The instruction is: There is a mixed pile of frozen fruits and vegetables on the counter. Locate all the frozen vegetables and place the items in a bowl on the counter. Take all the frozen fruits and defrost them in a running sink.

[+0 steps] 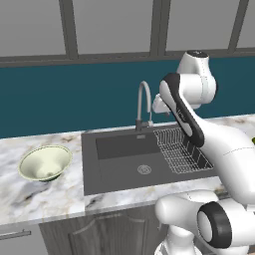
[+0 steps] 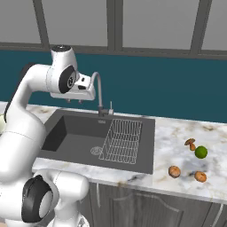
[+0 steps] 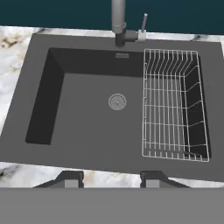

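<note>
A: Where is the pile of frozen fruits and vegetables?

B: On the counter, right of the sink, well apart from the basin's edge. 4 small pieces: a green ball, a brown mushroom-shaped piece just beside it, and 2 round orange pieces nearer the counter's front edge, the second to the right of the first. Bare marble lies between them and the sink's rim.

A: And the bowl?

B: The bowl stands on the marble left of the sink, near its rim but not touching. Its inside looks bare, though the near wall hides part of the bottom.

A: What is in the sink?

B: A wire rack fills its right part. The round drain sits on the open floor to the left of the rack. The faucet curves up from the back rim; in the hand view its top is cut off.

A: The gripper?

B: The gripper hangs high above the sink's front edge, nothing between the fingers. 2 dark fingertips stand apart, with a gap between them, facing down at the basin. In the right base view the hand sits by the faucet, and its fingers are too small to make out.
</note>
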